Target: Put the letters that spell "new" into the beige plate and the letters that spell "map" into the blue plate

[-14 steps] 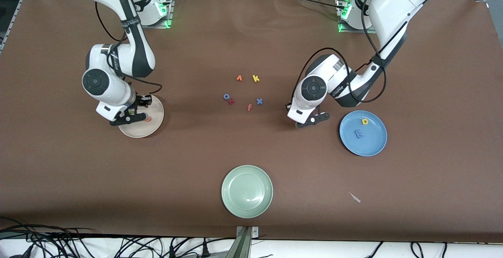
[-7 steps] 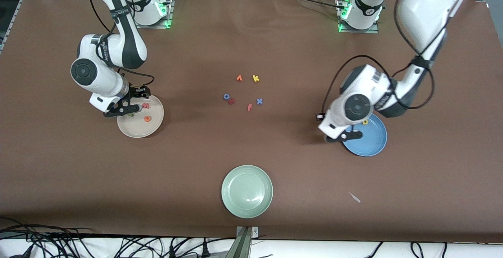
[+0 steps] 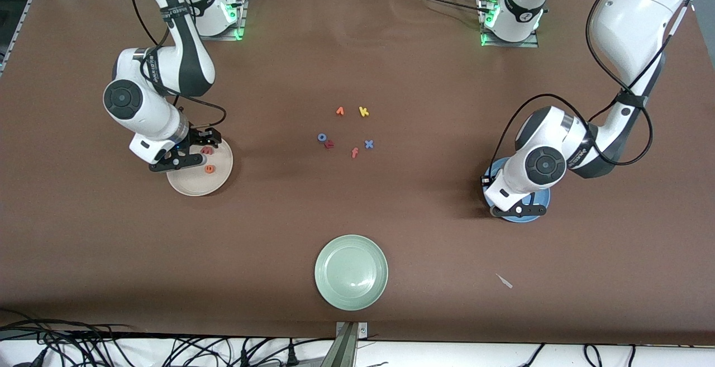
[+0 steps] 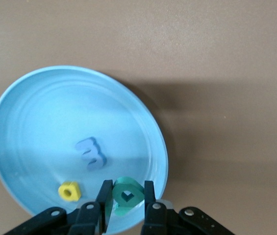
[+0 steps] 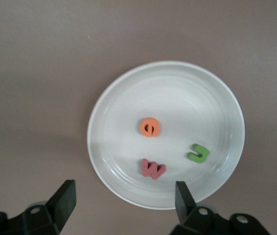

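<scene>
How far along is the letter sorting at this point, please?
"New" looks done: e, w and n lie in the beige plate, under the open right gripper. The left gripper holds the p over the blue plate, where m and a lie. Only its release remains.

beige plate (image 5: 123, 93), blue plate (image 4: 40, 103), teal p (image 4: 127, 197), brown table (image 3: 391, 233)

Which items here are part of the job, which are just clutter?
Job: beige plate holding orange e, red-pink w, green n; blue plate holding periwinkle m, yellow a; teal p in the left pincer.

Clutter: pale green plate; six loose letters mid-table.
</scene>
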### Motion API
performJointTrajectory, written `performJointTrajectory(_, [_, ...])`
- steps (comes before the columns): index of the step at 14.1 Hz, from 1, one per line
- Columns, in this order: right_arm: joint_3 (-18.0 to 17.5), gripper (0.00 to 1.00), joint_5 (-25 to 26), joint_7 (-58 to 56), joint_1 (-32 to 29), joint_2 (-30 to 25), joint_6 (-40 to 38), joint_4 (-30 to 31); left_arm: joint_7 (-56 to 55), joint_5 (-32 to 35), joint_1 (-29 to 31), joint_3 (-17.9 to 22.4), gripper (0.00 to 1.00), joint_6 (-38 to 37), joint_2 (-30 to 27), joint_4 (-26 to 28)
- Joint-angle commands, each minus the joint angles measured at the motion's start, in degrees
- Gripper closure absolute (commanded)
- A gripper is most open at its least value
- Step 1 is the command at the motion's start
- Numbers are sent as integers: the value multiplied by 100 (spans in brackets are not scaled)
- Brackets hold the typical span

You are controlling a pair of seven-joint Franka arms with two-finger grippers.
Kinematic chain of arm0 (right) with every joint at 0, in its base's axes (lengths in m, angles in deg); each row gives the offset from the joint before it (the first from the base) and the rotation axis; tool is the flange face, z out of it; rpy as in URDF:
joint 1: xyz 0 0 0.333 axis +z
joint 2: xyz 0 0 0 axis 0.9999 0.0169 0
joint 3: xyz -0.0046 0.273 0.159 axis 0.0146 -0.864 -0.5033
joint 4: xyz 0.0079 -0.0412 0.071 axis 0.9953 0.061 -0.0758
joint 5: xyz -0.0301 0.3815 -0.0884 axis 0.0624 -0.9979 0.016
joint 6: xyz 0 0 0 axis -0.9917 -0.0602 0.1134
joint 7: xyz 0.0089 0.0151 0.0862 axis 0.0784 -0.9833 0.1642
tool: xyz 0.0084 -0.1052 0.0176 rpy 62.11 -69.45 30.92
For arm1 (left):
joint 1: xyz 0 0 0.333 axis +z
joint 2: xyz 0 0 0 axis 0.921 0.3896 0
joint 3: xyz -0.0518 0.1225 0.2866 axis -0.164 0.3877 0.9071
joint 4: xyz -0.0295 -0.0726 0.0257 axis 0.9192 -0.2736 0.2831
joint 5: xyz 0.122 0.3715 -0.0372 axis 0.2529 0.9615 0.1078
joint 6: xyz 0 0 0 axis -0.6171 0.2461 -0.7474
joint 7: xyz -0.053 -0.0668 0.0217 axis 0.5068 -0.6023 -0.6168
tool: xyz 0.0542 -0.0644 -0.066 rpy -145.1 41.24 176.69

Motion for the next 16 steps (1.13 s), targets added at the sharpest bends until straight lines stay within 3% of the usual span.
performJointTrajectory(1, [11,8,-63,71,0,-18,-752,-783,171,164,23,112,100,238,206,-2])
performJointTrajectory(2, [11,7,-54,71,0,-10,-1094,-1169,180,164,41,112,100,238,224,7])
performJointTrajectory(3, [3,4,-45,71,0,-1,-1420,-1503,171,155,50,103,89,238,233,7])
performJointTrajectory(4, [3,1,-28,63,0,-1,-1693,-1837,162,155,15,112,64,238,242,-2])
performJointTrajectory(5, [3,1,-27,54,-8,-9,-1930,-2084,153,146,23,103,18,229,233,-2])
performJointTrajectory(6, [11,1,-19,54,0,-18,-2081,-2252,153,85,49,103,0,212,207,-19])
performJointTrajectory(10, [-6,0,34,54,0,-88,-2503,-2780,144,58,58,-46,0,-112,-213,-55])
performJointTrajectory(11, [-154,0,34,80,-87,-115,-2661,-2851,144,58,67,-151,0,-261,-398,-55])
performJointTrajectory(12, [-512,0,86,176,-436,-193,-2827,-2903,153,58,67,-239,0,-419,-600,-55])
performJointTrajectory(14, [-1609,0,524,265,-1357,-413,-3153,-3140,214,-64,76,-580,0,-631,-960,-72])
performJointTrajectory(16, [-2586,0,781,474,-2192,-764,-3233,-3072,232,-389,32,-688,0,-1208,-1103,-631])
